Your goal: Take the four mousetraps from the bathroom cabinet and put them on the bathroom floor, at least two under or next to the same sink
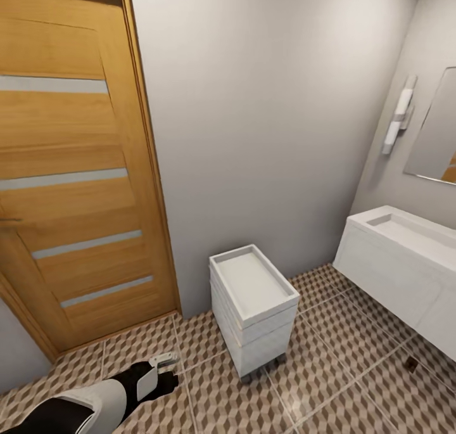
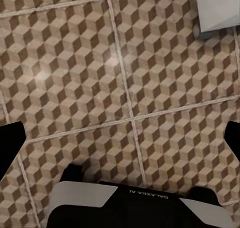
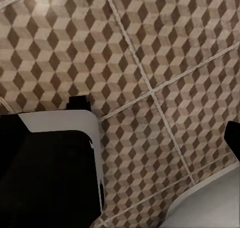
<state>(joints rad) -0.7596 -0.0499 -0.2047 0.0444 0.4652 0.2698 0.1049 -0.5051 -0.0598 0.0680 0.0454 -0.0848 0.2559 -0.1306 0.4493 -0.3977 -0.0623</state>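
The bathroom floor (image 1: 329, 370) of brown, beige and white cube tiles spreads below me. At the right wall hangs the white sink (image 1: 405, 256). On the tiles under it lies a small dark thing (image 1: 411, 362), too small to identify. My left gripper (image 1: 166, 369) hangs low over the floor at the lower left. In the left wrist view it (image 2: 120, 138) is open, with bare tiles (image 2: 100, 78) between its fingers. My right gripper (image 3: 120, 138) also looks open over tiles (image 3: 165, 53), one finger (image 3: 233, 138) at the picture's edge. The mousetraps and the orange-brown cabinet are out of view.
A small white drawer unit (image 1: 253, 307) stands against the grey wall, between a closed wooden door (image 1: 69, 168) on the left and the sink. A mirror (image 1: 437, 130) and a wall lamp (image 1: 399, 120) hang above the sink. The drawer unit's corner (image 2: 217, 8) shows near my left gripper.
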